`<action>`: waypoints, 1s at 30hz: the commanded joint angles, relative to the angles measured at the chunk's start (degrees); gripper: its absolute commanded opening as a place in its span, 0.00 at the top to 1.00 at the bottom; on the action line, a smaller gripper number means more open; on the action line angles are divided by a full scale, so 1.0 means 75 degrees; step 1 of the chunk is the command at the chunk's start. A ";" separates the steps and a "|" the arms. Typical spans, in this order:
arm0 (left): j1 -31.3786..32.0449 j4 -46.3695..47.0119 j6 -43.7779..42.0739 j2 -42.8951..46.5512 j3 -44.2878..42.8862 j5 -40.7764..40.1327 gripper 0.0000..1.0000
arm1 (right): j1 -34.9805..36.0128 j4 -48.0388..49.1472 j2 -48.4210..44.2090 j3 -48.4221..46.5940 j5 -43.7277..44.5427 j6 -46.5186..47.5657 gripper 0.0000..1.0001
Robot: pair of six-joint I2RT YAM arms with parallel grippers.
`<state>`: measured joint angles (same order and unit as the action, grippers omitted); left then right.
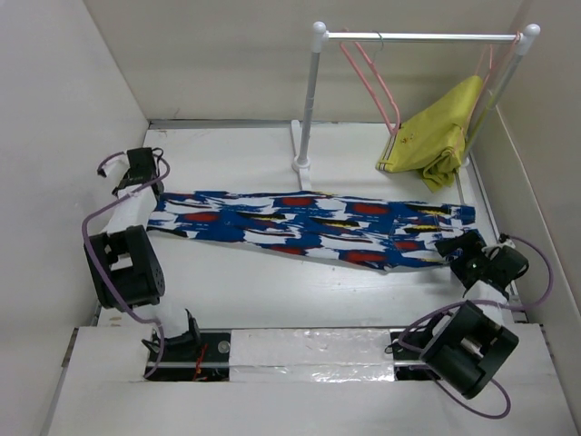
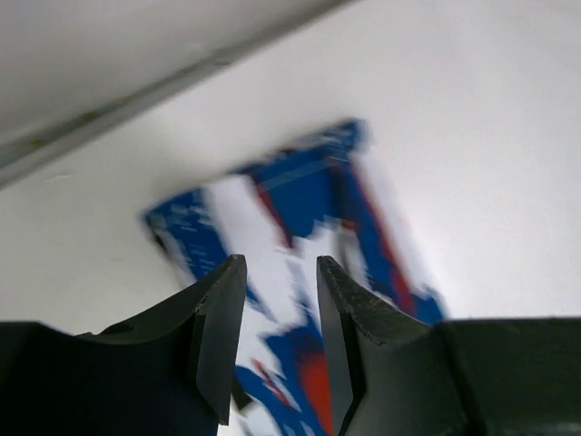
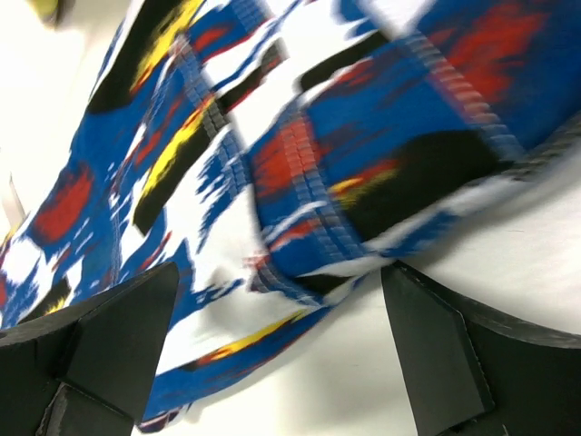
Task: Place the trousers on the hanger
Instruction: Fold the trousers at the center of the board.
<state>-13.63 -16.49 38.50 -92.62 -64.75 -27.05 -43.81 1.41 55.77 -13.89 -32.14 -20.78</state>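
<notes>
The trousers (image 1: 309, 222), bright blue with white, red, yellow and black splashes, lie spread flat across the table from left to right. The pink hanger (image 1: 372, 77) hangs bare on the white rail at the back. My left gripper (image 1: 145, 182) hovers at the trousers' left end; in the left wrist view it (image 2: 280, 263) is open by a narrow gap, with the fabric (image 2: 300, 191) below it. My right gripper (image 1: 457, 247) is at the trousers' right end; in the right wrist view it (image 3: 280, 272) is wide open over the folded waistband edge (image 3: 318, 236).
A white clothes rail (image 1: 418, 38) stands on a post (image 1: 309, 109) at the back. A second pink hanger bears a yellow-green garment (image 1: 436, 136) at the back right. White walls close in the table on the left, back and right.
</notes>
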 commanded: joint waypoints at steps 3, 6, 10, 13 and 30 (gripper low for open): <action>0.1767 0.1542 -0.0176 0.1486 -0.0447 0.1321 0.66 | -0.1001 0.0258 -0.0321 0.0000 0.0300 0.0122 0.00; 0.2891 0.1484 -0.0211 0.1322 -0.0986 0.1170 0.72 | -0.1154 0.0315 -0.0545 0.0035 0.0745 -0.0100 0.00; 0.4556 0.2136 0.0011 0.1240 -0.0815 0.1191 0.94 | -0.1144 0.1181 -0.0324 0.0188 0.1051 -0.0920 0.02; 0.5354 0.2828 0.0151 0.1287 -0.0136 0.1356 1.00 | -0.0605 0.1663 0.0542 -0.0080 0.1262 -0.1202 0.03; 0.8238 0.4646 0.0445 0.1801 0.3323 0.0102 1.00 | 0.2779 0.1402 -0.1457 -0.0924 0.1859 -0.0479 1.00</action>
<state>46.94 13.10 41.15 -82.78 -42.81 -23.62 -31.44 15.00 51.42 -14.92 -17.32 -31.14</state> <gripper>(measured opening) 0.003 0.295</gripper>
